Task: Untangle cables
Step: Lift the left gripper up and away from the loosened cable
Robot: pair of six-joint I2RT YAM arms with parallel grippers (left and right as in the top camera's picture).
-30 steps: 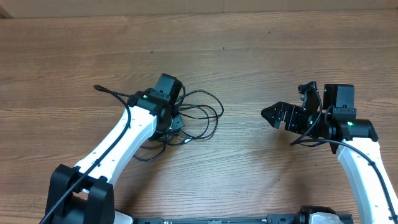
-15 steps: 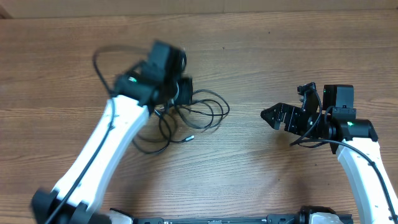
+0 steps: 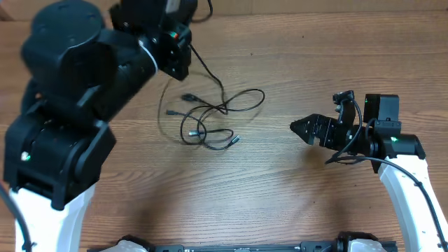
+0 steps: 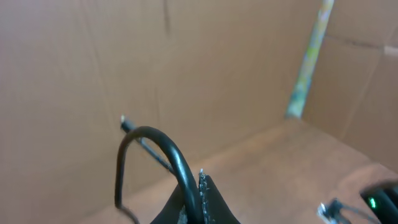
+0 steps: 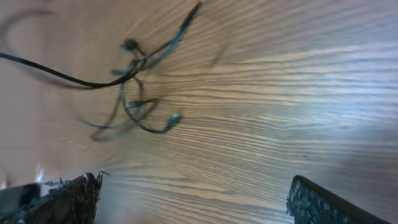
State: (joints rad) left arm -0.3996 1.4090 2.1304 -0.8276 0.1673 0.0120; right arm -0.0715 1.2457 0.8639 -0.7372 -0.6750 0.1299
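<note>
Grips one strand of the cables (image 3: 222,108) in the closed left hand (image 4: 200,196), lifted at 11 o'clock. Leaves the tangle on the desk (image 3: 280,203), centre. Holds the right hand (image 3: 302,128) open, empty, at 3 o'clock. Judged barely begun.

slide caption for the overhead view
Left claw shut on a strand of the cables, high above the table; right claw open

White-shelled arms (image 3: 409,189), black joints (image 3: 70,56), black right gripper (image 3: 297,128), green lights (image 3: 393,139)
</note>
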